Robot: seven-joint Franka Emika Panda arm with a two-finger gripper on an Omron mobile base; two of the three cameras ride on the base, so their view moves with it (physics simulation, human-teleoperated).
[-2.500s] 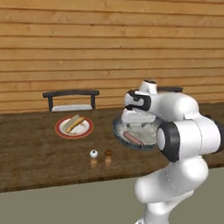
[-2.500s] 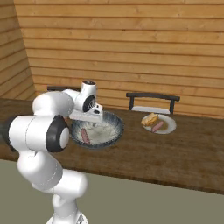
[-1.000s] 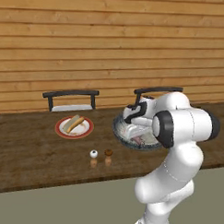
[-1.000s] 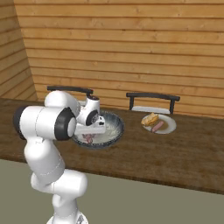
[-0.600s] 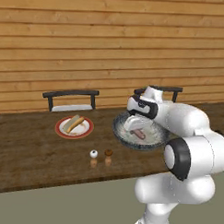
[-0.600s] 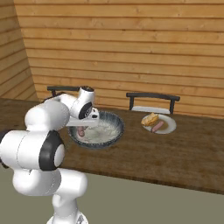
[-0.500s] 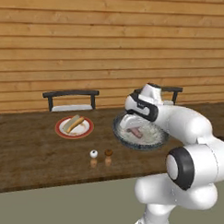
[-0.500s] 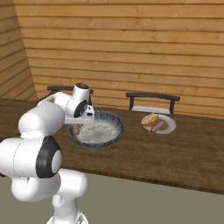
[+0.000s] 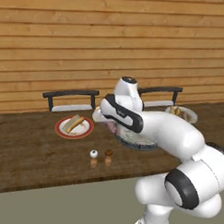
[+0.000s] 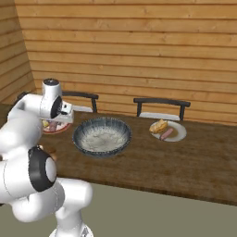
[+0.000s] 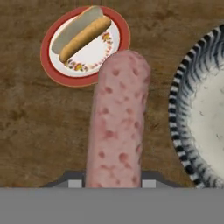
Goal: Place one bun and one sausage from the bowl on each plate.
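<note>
Two plates stand on the brown wooden table [image 9: 33, 156], one on each side of the big bowl [image 10: 102, 135]. The bowl is the landmark here: deep, dark blue-grey outside with a striped rim, pale and speckled inside. In the right base view its inside looks bare.

The red-rimmed plate [image 11: 85, 44] is on one side of the bowl, near it but not touching. A bun [image 11: 83, 33] lies on it, a long one with a pale side and a golden side. The pale grey-white plate [image 10: 169, 130] is on the other side of the bowl, just in front of a dark chair [image 10: 161, 107]. It carries a small yellow bun [image 10: 159, 126] and a pink sausage [image 10: 167, 134], which touch each other.

The gripper [image 11: 112, 181] hangs above the table between the bowl and the red-rimmed plate. Its fingers are clamped on a second sausage [image 11: 117, 118], pink with darker spots. In the hand view this held sausage reaches from the fingertips toward the red-rimmed plate, and its far end overlaps the plate's edge; it is in the air, not on the plate.

In front of the bowl, toward the table edge, two small shakers stand side by side, one white-topped [image 9: 93, 154] and one brown-topped [image 9: 109, 153]. Another dark chair [image 9: 71, 99] stands behind the red-rimmed plate.
</note>
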